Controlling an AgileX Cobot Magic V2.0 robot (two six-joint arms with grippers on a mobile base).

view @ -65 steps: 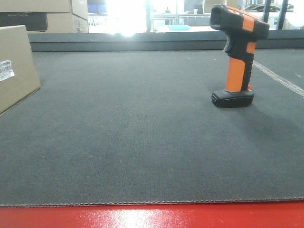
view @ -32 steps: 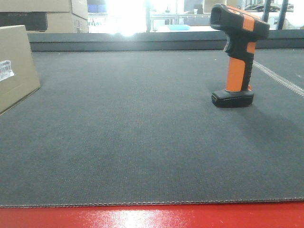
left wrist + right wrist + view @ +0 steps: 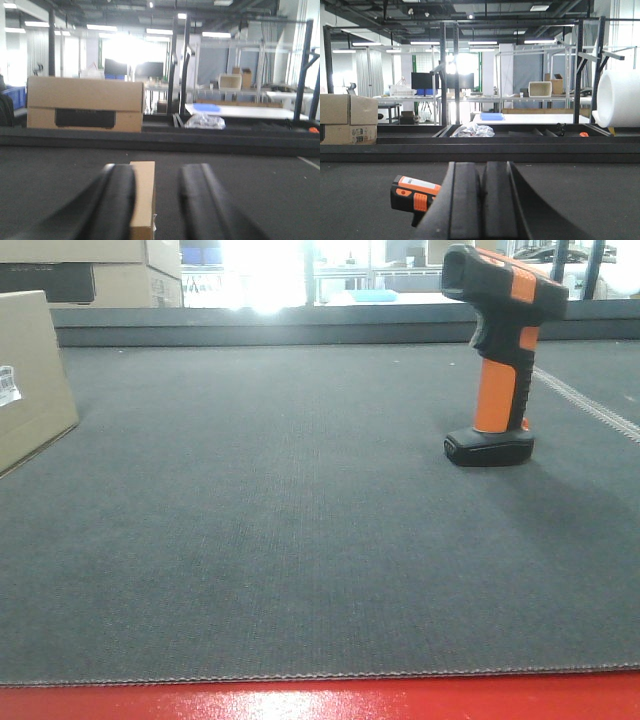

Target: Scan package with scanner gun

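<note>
- Scanner gun (image 3: pixel 497 350): upright on its flat black foot, right side of the dark grey mat (image 3: pixel 300 540); head facing left; nothing touching it.
- Package (image 3: pixel 30 375): tan box at the mat's left edge, partly out of frame, white label on its near face; well apart from the scanner gun.
- Left gripper (image 3: pixel 159 175): fingers spread, holding nothing; package visible through the gap, farther along the mat.
- Right gripper (image 3: pixel 481 167): fingers pressed together, nothing between them; scanner gun ahead and to its left.
- Background: black-fronted carton (image 3: pixel 85 105) beyond the mat; red strip (image 3: pixel 300 702) along the near edge.
</note>
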